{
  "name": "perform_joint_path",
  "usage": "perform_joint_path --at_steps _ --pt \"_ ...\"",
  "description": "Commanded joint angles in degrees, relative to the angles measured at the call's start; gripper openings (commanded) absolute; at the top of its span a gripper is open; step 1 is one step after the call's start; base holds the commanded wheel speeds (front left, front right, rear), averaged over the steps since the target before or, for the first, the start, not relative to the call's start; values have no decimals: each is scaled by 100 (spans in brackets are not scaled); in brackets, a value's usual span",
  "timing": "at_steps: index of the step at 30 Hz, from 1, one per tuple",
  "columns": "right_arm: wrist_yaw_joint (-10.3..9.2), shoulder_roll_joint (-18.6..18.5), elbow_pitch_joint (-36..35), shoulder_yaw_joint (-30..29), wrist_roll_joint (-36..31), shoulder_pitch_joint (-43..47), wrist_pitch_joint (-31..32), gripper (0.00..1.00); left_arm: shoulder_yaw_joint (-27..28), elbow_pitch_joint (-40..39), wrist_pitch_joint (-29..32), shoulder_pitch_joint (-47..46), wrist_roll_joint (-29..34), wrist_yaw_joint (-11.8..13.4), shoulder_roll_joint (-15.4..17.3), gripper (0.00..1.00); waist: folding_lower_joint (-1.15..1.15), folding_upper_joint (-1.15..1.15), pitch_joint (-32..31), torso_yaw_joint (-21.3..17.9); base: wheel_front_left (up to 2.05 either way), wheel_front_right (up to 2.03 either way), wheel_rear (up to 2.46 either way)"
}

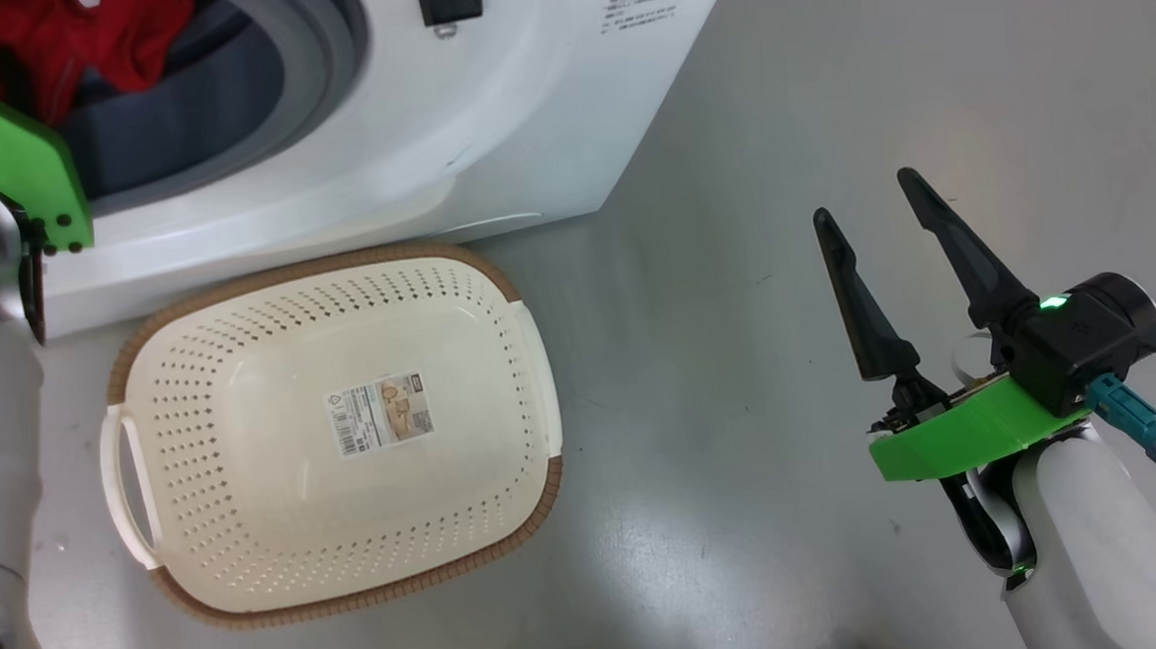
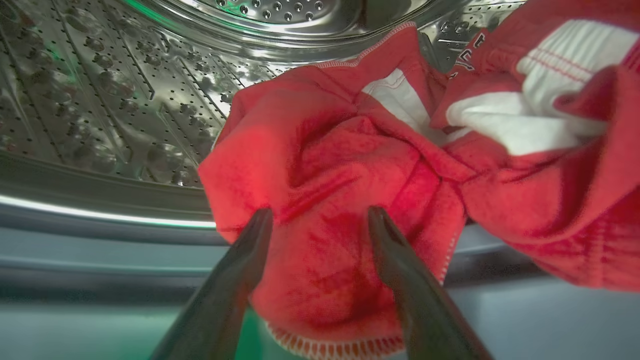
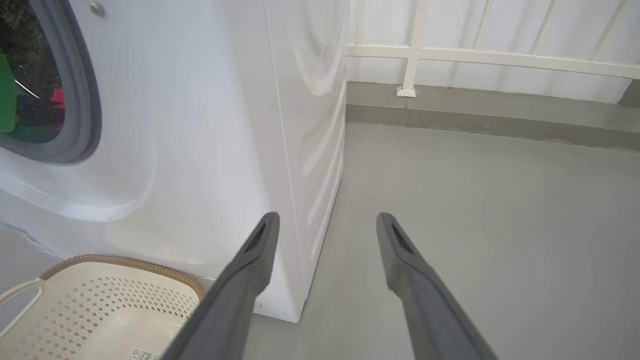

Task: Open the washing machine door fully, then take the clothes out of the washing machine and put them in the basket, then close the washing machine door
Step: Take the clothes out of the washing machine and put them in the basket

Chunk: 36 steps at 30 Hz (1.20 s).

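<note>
The washing machine (image 1: 351, 148) stands with its drum mouth uncovered; the washing machine door is out of view. Red clothes (image 1: 59, 45) lie at the mouth of the steel drum (image 2: 100, 100). My left gripper (image 2: 320, 212) reaches into that mouth, open, with a hanging fold of the red clothes (image 2: 325, 165) between and behind its fingertips. The cream basket (image 1: 195, 384) sits on the floor in front of the machine with nothing in it but its paper label. My right gripper (image 1: 862, 195) hovers open over the floor to the basket's right, holding nothing, its fingers (image 3: 250, 260) pointing past the machine's corner (image 3: 280, 150).
The grey rubber ring (image 1: 326, 51) frames the drum mouth, with a black latch slot (image 1: 450, 5) beside it. Grey floor (image 1: 741, 405) spreads to the right of the basket (image 3: 125, 261). A white railing and wall (image 3: 475, 55) close off the far end.
</note>
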Motion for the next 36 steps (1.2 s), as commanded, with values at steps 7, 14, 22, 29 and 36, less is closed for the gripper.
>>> perform_joint_path --at_steps 7,14,22,29,36 --pt "36 -29 -139 112 15 16 -36 100 -58 -1 113 -94 35 118 278 0 0 0 62 6 0 0 0" --pt "36 -20 -109 92 25 -3 -36 100 -46 -1 -113 -118 -86 72 232 0 0 0 47 65 0 0 0" --pt "36 -44 -67 44 28 25 -36 100 143 -95 -714 92 -424 -100 139 0 0 0 -79 173 0 0 0" --pt "36 -87 -55 23 37 58 -36 100 386 -289 -912 343 -766 -342 67 0 0 0 -217 232 0 0 0" --pt "36 -81 -36 15 25 125 -36 100 506 -1026 -963 878 -907 -635 31 0 0 0 -430 313 0 0 0"
